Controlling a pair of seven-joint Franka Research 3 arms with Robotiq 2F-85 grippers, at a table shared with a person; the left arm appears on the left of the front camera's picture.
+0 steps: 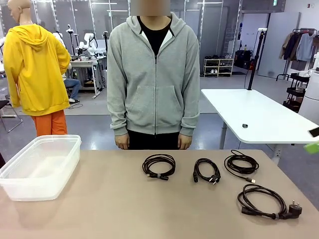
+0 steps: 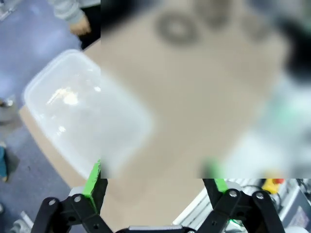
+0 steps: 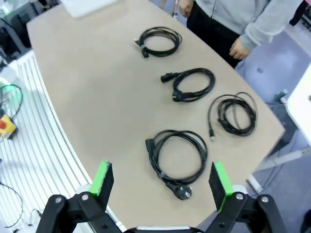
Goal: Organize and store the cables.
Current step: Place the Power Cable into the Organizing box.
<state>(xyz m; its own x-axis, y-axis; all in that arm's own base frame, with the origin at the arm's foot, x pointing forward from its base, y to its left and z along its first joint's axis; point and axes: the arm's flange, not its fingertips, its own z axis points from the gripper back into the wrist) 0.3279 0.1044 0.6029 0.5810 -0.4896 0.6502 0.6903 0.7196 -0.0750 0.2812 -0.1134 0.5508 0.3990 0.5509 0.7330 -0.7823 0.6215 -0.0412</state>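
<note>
Front view: a person (image 1: 153, 74) in a soft grey zip hoodie is standing at the far edge of the table (image 1: 114, 209), with the legs hidden behind its matte tan top. A clear plastic tub (image 1: 30, 184), rectangular with rounded corners, is sitting on the left arm's side. Four black rubbery cords are lying in separate loops on the right arm's side: the bound cable (image 1: 159, 166), the short cable (image 1: 207, 171), the thin cable (image 1: 241, 164) and, nearest the robot, the plug cable (image 1: 266, 201), which ends in a round plug.

Left wrist view: the left gripper (image 2: 154, 182) is holding its green-padded fingers wide apart with nothing between them. A large blurred patch is smearing most of the tabletop. The tub (image 2: 82, 111) is lying ahead and to the left of the fingers, glossy and half lost in the blur. A dark ring far ahead is too soft to make out.

Right wrist view: the right gripper (image 3: 160, 177) is also standing wide and gripping nothing. The plug cable (image 3: 177, 158) is lying just ahead, between the two pads, with its round plug closest. The thin cable (image 3: 234, 114) is lying farther ahead to the right, then the short cable (image 3: 190, 84), and the bound cable (image 3: 159, 41) is farthest. The person's hand (image 3: 239, 48) is hanging beyond the table edge, and the body is cut off at the top.
</note>
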